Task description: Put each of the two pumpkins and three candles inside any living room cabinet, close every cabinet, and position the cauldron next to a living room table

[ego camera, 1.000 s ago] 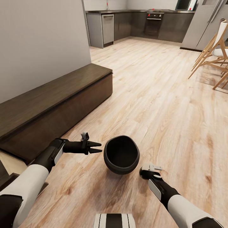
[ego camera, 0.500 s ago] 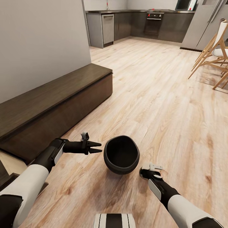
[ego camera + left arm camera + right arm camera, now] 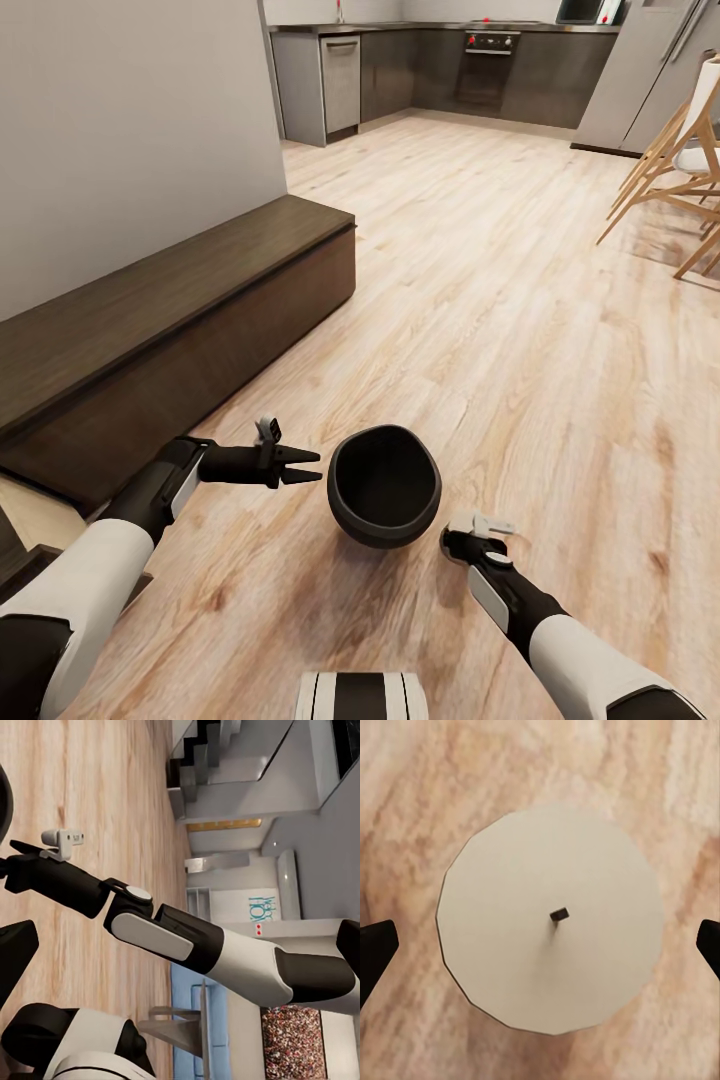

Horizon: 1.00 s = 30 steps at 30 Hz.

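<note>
Hovering right gripper [image 3: 478,530], fingers spread, sat straight over candle [image 3: 551,919]; cauldron [image 3: 385,487] just beside it could get knocked on descent.

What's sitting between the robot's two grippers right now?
In the head view, the black cauldron sits on the wood floor between the left gripper and the right gripper, mouth up.

Pale wood floor [image 3: 520,300] carries the black cauldron [image 3: 384,487] and a cream candle [image 3: 551,919].

No legible text anywhere.
</note>
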Available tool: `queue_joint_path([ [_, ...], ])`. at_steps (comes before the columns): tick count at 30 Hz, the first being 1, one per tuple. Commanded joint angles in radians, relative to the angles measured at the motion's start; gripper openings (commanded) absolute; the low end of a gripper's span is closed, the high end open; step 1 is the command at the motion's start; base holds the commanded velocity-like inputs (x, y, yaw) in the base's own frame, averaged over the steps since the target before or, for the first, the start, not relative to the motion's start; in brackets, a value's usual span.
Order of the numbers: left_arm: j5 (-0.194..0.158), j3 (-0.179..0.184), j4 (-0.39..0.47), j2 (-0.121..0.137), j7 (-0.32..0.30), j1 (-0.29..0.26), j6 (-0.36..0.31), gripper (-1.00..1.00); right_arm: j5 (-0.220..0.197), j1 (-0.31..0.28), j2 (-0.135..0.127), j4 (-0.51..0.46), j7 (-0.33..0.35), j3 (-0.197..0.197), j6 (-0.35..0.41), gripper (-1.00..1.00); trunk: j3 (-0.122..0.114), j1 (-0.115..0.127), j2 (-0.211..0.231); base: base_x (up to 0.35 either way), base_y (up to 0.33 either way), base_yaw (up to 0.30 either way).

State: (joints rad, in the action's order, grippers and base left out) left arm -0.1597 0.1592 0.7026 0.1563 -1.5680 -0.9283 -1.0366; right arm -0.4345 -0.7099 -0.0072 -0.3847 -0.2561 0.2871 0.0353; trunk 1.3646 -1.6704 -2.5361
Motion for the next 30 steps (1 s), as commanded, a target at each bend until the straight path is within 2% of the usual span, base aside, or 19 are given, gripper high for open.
queue_joint_path([
  [1,-0.004,0.005,0.000,0.001,-0.003,0.000,-0.011,1.00,-0.006,0.000,-0.001,-0.002,-0.008,0.007,0.002,1.00,0.001,0.000,0.000,0.000,0.000,0.000],
  [3,-0.004,0.005,0.000,0.001,-0.003,0.000,-0.011,1.00,-0.006,0.000,-0.001,-0.001,-0.008,0.007,0.001,1.00,0.001,0.000,0.000,0.000,0.000,0.000],
  [10,-0.004,0.005,0.000,0.006,-0.003,0.000,-0.011,1.00,-0.006,0.000,0.001,-0.002,-0.008,0.007,-0.002,1.00,0.028,-0.003,-0.002,0.000,0.000,0.000],
  [13,-0.004,0.005,0.000,0.008,-0.003,0.000,-0.011,1.00,-0.007,0.000,0.001,-0.002,-0.008,0.007,-0.003,1.00,0.028,-0.003,-0.002,0.000,0.000,0.000],
  [20,-0.006,0.005,0.000,0.009,-0.003,0.000,-0.011,1.00,-0.007,0.000,0.001,-0.002,-0.008,-0.024,-0.004,1.00,0.028,-0.003,-0.002,0.000,0.000,0.000],
  [26,-0.025,0.005,0.001,0.014,-0.003,0.000,-0.011,1.00,-0.006,0.000,0.002,-0.002,-0.008,-0.031,-0.007,1.00,0.028,-0.003,-0.002,0.000,0.000,0.000],
  [30,-0.030,0.005,0.001,0.016,-0.003,0.000,-0.011,1.00,-0.006,0.000,0.002,-0.001,-0.008,-0.032,-0.046,1.00,0.028,-0.003,-0.002,0.000,0.000,0.000],
])
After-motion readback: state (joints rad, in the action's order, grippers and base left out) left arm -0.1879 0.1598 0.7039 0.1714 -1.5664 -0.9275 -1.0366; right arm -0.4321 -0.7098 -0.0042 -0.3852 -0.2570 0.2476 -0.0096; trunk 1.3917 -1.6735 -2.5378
